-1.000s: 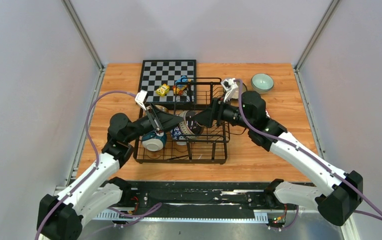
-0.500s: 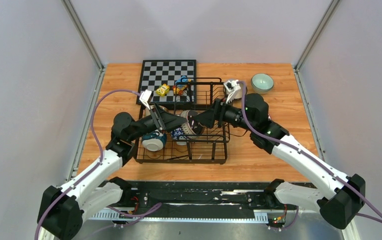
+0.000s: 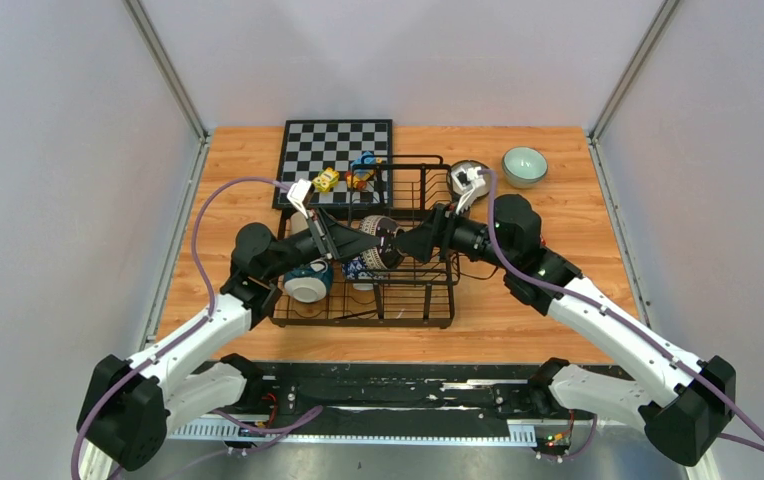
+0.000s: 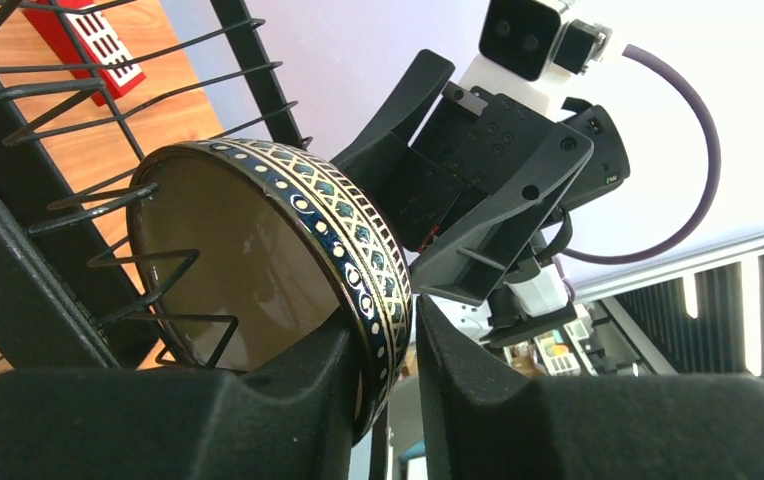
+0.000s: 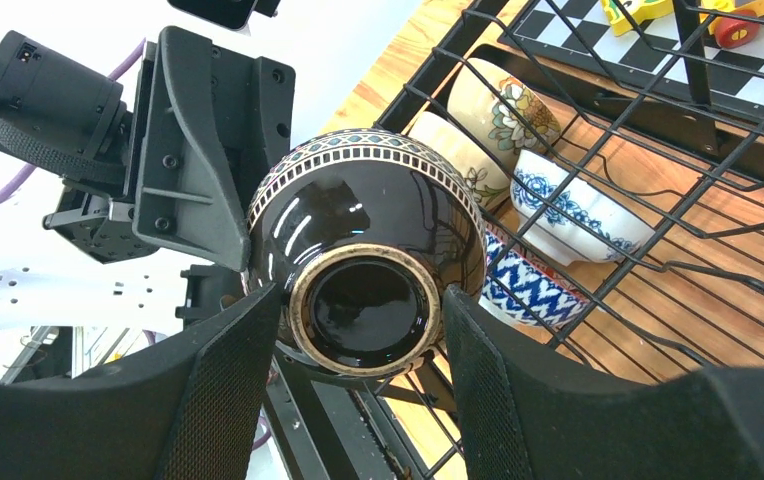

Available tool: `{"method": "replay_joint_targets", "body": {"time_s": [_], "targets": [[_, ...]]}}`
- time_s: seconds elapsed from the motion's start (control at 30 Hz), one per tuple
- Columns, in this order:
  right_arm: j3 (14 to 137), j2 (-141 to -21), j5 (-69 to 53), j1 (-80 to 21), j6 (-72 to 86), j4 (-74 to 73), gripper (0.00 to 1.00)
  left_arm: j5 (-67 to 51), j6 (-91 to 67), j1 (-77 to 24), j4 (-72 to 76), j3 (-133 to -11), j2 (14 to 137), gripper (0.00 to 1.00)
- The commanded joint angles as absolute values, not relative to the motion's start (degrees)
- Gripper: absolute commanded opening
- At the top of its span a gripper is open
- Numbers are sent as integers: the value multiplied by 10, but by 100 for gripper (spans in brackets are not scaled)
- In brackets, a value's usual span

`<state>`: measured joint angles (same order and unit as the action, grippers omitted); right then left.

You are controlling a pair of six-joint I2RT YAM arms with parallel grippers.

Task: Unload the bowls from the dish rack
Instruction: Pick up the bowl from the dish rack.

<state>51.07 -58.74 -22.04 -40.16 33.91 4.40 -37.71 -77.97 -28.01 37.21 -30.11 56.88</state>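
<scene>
Bowl (image 5: 363,215) pinched narrowly by left pincer (image 4: 388,335), spanned wide by right pincer (image 5: 358,300).

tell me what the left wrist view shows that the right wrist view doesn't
Only the left wrist: the brown inside of the dark bowl, its patterned rim inside the left claw, and a red thing on the table.
Only the right wrist: the bowl's glossy underside and foot ring gripped by the right claw, beige bowls and blue-and-white bowls in the rack, and the chessboard with blocks.
Both: that bowl, rack wires, the wooden table, and the opposite claw behind the bowl.
</scene>
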Motion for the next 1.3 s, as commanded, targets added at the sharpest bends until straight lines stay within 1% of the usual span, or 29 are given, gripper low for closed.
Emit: {"method": "replay_joint_targets", "body": {"time_s": [0.0, 0.43, 0.57, 0.83, 1.27], "targets": [[494, -589, -214, -412, 335, 14, 63, -377, -782, -293, 419, -318, 575, 26], [494, -569, -208, -411, 329, 3, 64, -372, -783, -301, 439, -327, 592, 9], [504, -558, -200, -410, 322, -21, 67, -370, -788, -304, 454, -333, 601, 0], [533, -522, -173, -404, 294, -82, 71, -372, -799, -313, 495, -360, 636, 0], [571, -458, -118, -399, 255, -155, 72, -379, -814, -323, 544, -433, 699, 0]]}}
